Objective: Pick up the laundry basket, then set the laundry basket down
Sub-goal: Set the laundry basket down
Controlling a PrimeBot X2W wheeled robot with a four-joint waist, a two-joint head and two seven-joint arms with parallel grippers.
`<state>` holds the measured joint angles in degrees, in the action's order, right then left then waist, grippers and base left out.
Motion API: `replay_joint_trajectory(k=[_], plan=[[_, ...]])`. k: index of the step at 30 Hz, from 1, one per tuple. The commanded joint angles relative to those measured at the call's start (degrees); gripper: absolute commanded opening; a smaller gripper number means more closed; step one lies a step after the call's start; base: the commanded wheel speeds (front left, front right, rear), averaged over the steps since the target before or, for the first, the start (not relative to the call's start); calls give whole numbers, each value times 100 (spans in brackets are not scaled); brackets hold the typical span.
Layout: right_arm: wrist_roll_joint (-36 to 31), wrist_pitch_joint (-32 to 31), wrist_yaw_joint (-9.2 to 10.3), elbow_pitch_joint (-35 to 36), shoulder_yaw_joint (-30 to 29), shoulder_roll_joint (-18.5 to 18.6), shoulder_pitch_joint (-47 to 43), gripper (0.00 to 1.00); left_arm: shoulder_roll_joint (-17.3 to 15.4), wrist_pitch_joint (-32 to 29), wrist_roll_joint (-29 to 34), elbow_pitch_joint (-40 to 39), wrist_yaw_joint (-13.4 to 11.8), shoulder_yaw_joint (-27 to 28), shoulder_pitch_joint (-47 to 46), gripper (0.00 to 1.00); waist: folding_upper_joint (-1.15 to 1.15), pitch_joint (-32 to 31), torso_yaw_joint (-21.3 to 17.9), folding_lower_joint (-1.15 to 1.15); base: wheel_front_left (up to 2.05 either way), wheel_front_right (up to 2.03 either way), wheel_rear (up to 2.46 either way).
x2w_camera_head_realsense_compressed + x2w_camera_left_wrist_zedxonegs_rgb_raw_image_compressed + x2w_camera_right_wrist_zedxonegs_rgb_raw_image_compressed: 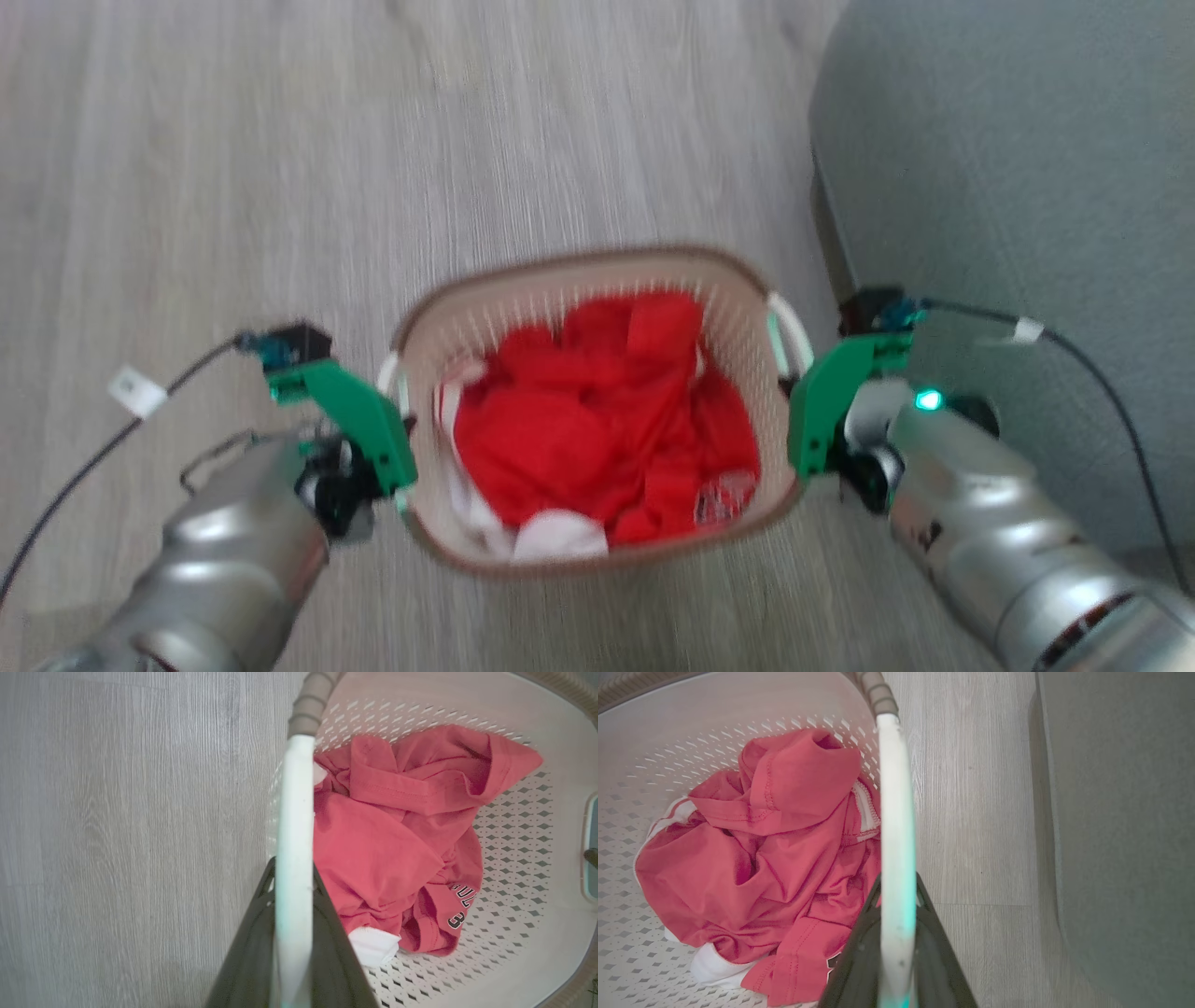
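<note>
The basket [579,257] is held between both arms over the floor [280,140], red clothes [597,411] heaped inside. The left handle [292,812] is pinched by the left hand [293,872], the right handle [896,812] by the right hand [899,882]. Whether it is lifted cannot be told.

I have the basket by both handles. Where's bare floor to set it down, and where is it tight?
Bare wood floor lies ahead of the laundry basket and off to its left, bordered only by the left arm's cable. The right is crowded: grey furniture stands close beside the right handle, leaving a narrow strip of floor where the right fingers grip it.
</note>
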<state>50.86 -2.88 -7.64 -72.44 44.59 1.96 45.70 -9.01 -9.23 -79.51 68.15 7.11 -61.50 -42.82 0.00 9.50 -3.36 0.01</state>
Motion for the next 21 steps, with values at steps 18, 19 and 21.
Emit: replay_joint_trajectory(k=[18,19,21], plan=[[-603,1230,15,-150,-517,142,1125,0,-339,1674,619,95,37,-145,-1502,0,0,2824,-11,-1,0,0,0],[-603,1230,15,-150,-517,142,1125,0,-339,1674,619,95,37,-145,-1502,0,0,2824,-11,-1,0,0,0],[-707,1320,15,-150,-602,151,1172,0,-320,1779,654,108,37,-170,-1598,0,0,3028,6,-1,0,0,0]])
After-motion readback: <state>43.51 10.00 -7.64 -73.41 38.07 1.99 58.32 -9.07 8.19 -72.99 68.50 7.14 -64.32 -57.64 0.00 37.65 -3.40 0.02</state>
